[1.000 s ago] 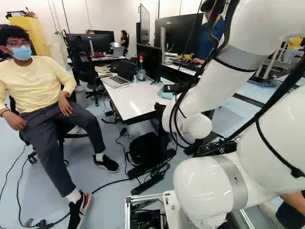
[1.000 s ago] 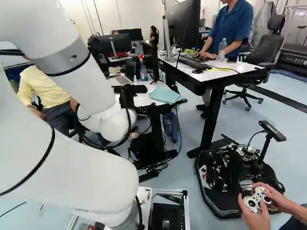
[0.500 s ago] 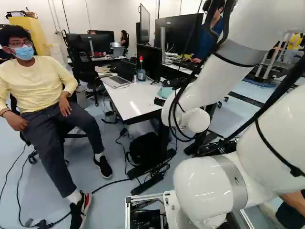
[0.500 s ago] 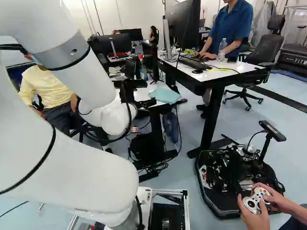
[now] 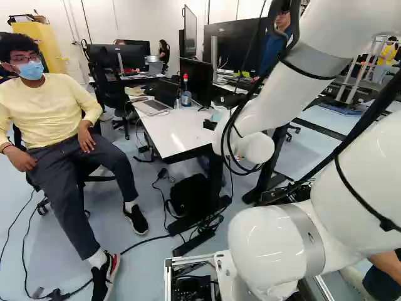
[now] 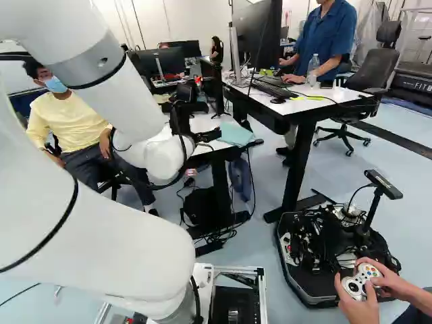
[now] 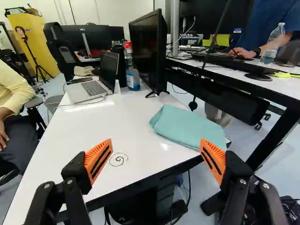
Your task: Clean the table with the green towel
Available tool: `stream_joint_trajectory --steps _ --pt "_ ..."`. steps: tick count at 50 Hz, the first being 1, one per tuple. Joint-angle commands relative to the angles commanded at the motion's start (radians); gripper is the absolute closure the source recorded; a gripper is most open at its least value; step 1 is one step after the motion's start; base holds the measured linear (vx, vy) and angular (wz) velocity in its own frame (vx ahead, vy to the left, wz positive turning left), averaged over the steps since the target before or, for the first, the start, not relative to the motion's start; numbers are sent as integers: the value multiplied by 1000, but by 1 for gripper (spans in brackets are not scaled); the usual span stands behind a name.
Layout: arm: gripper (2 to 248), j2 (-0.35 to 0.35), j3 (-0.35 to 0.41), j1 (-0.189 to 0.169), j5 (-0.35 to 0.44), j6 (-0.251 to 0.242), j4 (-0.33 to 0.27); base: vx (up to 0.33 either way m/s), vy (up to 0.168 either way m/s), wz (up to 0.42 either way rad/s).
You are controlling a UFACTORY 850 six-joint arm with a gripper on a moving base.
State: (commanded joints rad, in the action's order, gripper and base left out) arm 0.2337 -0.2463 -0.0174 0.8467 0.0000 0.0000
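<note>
Gripper (image 7: 156, 141) spread wide with nothing between its orange pads (image 7: 99, 159), above the near edge of the white table (image 7: 79, 161). Ahead of it, towards one finger, the green towel (image 7: 187, 126) lies folded on the tabletop near its edge; a dark spiral mark (image 7: 118, 159) lies nearer the opposite finger. Compared with the preceding frames, the wrist end of the arm (image 5: 257, 119) has risen in both base views, while the base and the towel have kept their places. The shift appears to belong to the approach: the towel remains to be grasped, the mark to be wiped, and the gripper probably needs to move sideways over the cloth before descending. Farther out stand a laptop (image 7: 91, 86), a bottle (image 7: 132, 77) and a monitor (image 7: 147, 51). In the left base view the arm conceals most of the towel; in the wrist view one fingertip overlaps its outline, and the clearance between them cannot be judged. The table's near side is partly cut off, so any further marks there are uncertain.
</note>
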Motion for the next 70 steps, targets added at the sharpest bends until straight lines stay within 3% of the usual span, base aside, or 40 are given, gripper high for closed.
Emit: stream_joint_trajectory --steps 38,70 --pt "3 -84 -167 -71 -140 0 0 0 0 0" --pt "3 -181 -336 -128 -313 0 0 0 0 0"
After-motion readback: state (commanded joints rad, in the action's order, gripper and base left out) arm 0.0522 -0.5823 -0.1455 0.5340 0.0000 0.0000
